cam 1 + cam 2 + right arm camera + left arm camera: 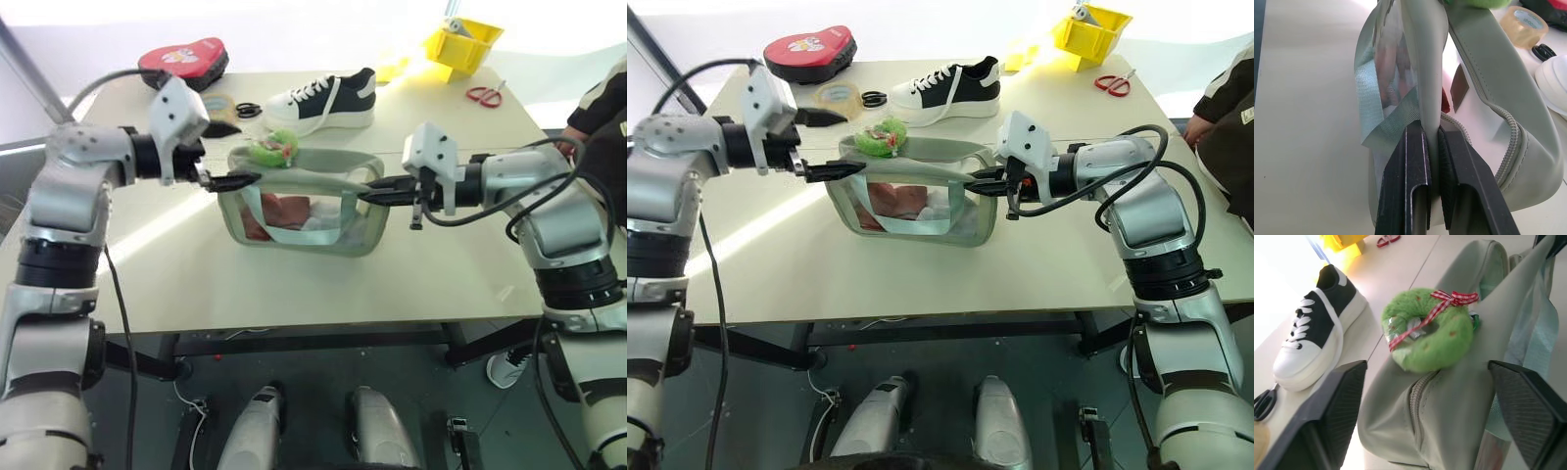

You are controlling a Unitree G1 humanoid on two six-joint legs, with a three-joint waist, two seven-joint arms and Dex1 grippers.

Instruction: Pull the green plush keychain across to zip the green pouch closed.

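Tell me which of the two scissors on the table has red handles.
The red-handled scissors lie at the table's far right, below the yellow bin. The other pair, black-handled, lies left of the sneaker.

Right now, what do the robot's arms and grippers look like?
Both arms are silver-grey metal with black bands at the joints and black cables looping alongside. Each wrist carries a light-grey angular camera housing. The left gripper and right gripper each have two slim black fingers with finely textured inner pads.

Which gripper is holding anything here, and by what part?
The right gripper pinches the green pouch by the top edge beside the zip opening, at its right end. The left gripper is open, holding nothing.
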